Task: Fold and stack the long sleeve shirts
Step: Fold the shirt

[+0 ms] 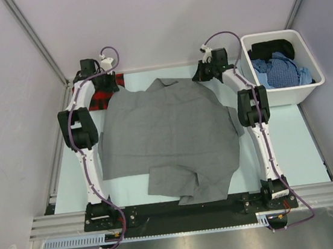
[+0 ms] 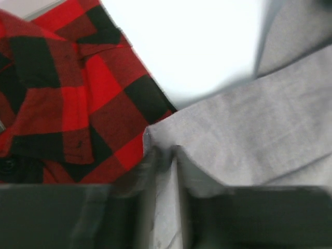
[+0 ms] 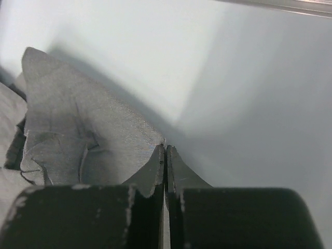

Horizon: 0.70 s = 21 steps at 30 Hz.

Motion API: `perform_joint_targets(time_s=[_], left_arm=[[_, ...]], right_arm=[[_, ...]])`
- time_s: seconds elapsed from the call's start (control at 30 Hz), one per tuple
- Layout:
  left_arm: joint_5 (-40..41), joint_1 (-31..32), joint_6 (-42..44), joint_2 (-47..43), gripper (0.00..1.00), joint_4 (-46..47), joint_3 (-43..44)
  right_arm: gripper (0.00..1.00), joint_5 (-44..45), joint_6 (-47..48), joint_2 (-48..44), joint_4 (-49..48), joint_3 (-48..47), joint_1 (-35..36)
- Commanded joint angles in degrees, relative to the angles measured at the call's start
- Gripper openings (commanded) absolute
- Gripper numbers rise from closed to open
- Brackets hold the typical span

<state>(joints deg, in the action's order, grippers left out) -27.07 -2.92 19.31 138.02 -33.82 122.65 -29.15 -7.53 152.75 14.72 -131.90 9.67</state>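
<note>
Red-and-black plaid cloth shirt (image 2: 78, 98): lies at the far left of the pale table (image 1: 291, 145), its near edge tucked under the grey one; leave it be until the grey one is folded.
Left gripper (image 2: 163, 155): at the shirt's far left corner, jaws narrow, with a ridge of grey fabric pinched between them.
Plain mid-grey collared cloth shirt (image 1: 167, 130): spread over the middle of the table, collar at the far edge, a loose flap doubled over at the near edge.
Right gripper (image 3: 165, 150): at the far right corner, jaws almost touching; the cloth edge runs right to the tips, so it looks pinched, though only thinly.
Step in hand: probably pulling the far edge outward to straighten and spread the shirt.
Doing it well: lift both corners level and together, keep the cloth taut between them, and watch the right side's thin bite.
White plastic bin (image 1: 284, 95): right of the table, holding blue and black clothes, apart from the work.
</note>
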Motion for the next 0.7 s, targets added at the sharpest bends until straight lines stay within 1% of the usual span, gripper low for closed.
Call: perform_joint_targets(time_s=[0.0,0.03,0.17,0.2,0.3,0.33,0.4,0.43,0.5,0.53,0.57,0.6,0.63,0.67], left_arm=[[-7.2,-0.33,-0.77,-1.43,0.08,0.16,3.82],[-7.47,-0.42,-0.77,-2.48,0.0,0.16,3.56],[-10.37,-1.39,-0.68,-7.05,0.0,1.91,0.67],[-11.07,-1.65,-0.33,-7.93,0.0,2.09,-0.21],[-13.44,-2.44,3.44,-13.02,0.0,1.39,-5.39],[-13.97,-2.79,6.59,-14.34,0.0,0.96,-8.54],[-15.29,-3.41,10.03,-18.56,0.0,-1.41,-11.89],[-16.6,-4.02,13.61,-20.05,0.0,-2.2,-15.65],[-18.27,-4.81,18.02,-25.41,0.0,-5.37,-20.15],[-19.33,-5.6,22.31,-27.69,0.0,-6.25,-25.39],[-19.77,-5.87,25.13,-29.8,0.0,-8.78,-28.05],[-20.04,-6.05,28.56,-33.74,0.0,-10.72,-30.69],[-19.26,-6.13,35.03,-35.52,0.0,-14.74,-35.68],[-19.16,-6.05,38.4,-37.01,0.0,-16.95,-38.16]], right_arm=[[0.0,-2.67,-4.85,-4.64,-2.85,-3.11,-2.73],[0.0,-4.41,-5.3,-5.17,-3.12,-2.93,-2.9],[0.0,-8.73,-6.62,-9.21,-3.3,-0.74,-3.08],[0.0,-9.08,-6.45,-10.09,-2.77,1.1,-2.91],[0.0,-12.33,-3.99,-14.48,-0.85,5.14,-2.64],[0.0,-13.73,-2.42,-16.67,0.12,6.2,-2.64],[0.0,-15.14,-0.65,-19.75,3.45,8.57,-2.64],[0.0,-16.98,-0.04,-23.77,4.52,12.67,-2.81],[0.0,-19.1,3.21,-28.45,6.88,18.92,-3.08],[0.0,-20.06,5.14,-31.6,7.94,25.31,-2.99],[0.0,-20.33,8.9,-36.68,9.26,29.11,-2.91],[0.0,-20.68,11.72,-39.34,13.54,32.2,-2.9],[0.0,-20.86,14.45,-41.46,16.28,37.8,-2.3],[0.0,-20.78,17.17,-44.87,19.35,40.29,-2.03]])
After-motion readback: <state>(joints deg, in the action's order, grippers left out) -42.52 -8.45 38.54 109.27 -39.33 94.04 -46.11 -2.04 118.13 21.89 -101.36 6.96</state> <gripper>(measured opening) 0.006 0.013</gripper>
